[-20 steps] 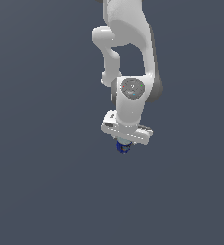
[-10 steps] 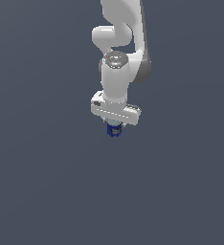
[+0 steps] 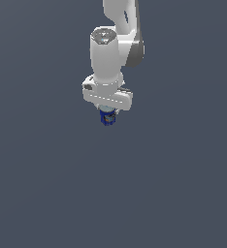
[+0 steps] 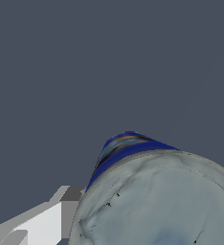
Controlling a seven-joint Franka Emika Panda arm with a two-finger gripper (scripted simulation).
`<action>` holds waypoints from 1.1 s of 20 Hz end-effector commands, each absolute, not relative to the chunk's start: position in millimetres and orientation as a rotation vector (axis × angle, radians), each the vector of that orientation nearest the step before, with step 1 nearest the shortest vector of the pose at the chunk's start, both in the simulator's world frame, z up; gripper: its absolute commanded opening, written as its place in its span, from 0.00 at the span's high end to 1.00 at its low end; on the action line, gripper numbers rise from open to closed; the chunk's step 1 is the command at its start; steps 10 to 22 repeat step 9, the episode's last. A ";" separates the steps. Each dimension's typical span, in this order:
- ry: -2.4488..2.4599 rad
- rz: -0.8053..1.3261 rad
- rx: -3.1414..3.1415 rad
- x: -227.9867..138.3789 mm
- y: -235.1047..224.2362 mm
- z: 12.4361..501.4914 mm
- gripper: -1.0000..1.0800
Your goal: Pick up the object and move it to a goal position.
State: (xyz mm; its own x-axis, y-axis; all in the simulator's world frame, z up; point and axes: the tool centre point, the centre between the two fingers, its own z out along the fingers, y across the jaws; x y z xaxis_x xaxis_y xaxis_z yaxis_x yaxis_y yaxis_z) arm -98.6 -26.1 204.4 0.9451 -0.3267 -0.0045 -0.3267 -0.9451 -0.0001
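While pinched by pincer (image 3: 107,115), can (image 3: 107,118) aloft.

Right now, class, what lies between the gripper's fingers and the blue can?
Nothing. In the exterior view the gripper is shut on the blue can, with no gap or other thing showing. The wrist view shows the can's grey top beside one finger.

This is not a real room. It is a made-up place drawn by a computer. All around is one flat dark grey-blue colour, with no walls, floor lines or furniture. Only a smooth white robot arm (image 3: 110,58) shows, looking clean and simple like a toy picture.
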 end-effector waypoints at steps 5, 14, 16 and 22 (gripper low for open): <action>0.519 0.000 -3.097 -113.6 -38.7 220.6 1.00; 0.519 0.000 -3.098 -116.1 -40.7 223.1 1.00; 0.519 0.000 -3.098 -116.1 -40.7 223.1 1.00; 0.519 0.000 -3.098 -116.1 -40.7 223.1 1.00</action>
